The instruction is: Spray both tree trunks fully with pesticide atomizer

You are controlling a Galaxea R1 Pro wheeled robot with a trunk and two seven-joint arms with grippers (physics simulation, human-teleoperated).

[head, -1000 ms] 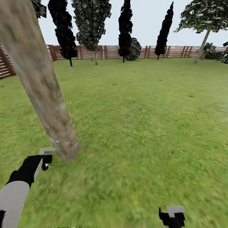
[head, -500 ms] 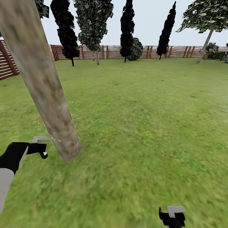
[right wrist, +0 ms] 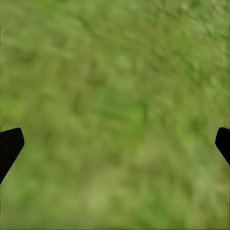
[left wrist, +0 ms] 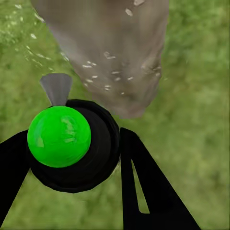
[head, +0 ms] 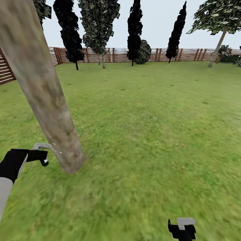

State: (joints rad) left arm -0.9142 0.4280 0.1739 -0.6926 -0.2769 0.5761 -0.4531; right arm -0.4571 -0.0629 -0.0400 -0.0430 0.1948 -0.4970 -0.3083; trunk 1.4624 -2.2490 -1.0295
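The left tool [head: 39,157] sits at about 8 o'clock in the head view, clamped on the pesticide atomizer [left wrist: 72,143], a dark round bottle that shows a bright green cap in the left wrist view. One black finger [left wrist: 143,187] of the tool lies against the bottle's side there, another against the opposite side. The atomizer's grey nozzle [head: 42,146] points toward the near tree trunk [head: 47,90] and ends just beside its base. Pale flecks speckle the lower trunk [left wrist: 110,62] and the grass next to it in the left wrist view.

The trunk is thick, mottled grey-beige, and leans from its foot at roughly 7 o'clock up toward 11 o'clock, where it leaves the frame. The floor [head: 150,134] is blurred green grass that spreads across the middle of the head view to a brown slatted fence [head: 187,55] at 12 o'clock. Along that fence stand dark narrow trees, and a second tree [head: 217,20] with a pale slanted trunk and jagged green foliage stands at about 1 o'clock, well apart from the near trunk.

The right tool [head: 182,229] hangs low at about 5 o'clock, holding nothing. In the right wrist view its black fingertips [right wrist: 9,146] sit wide apart over bare grass.
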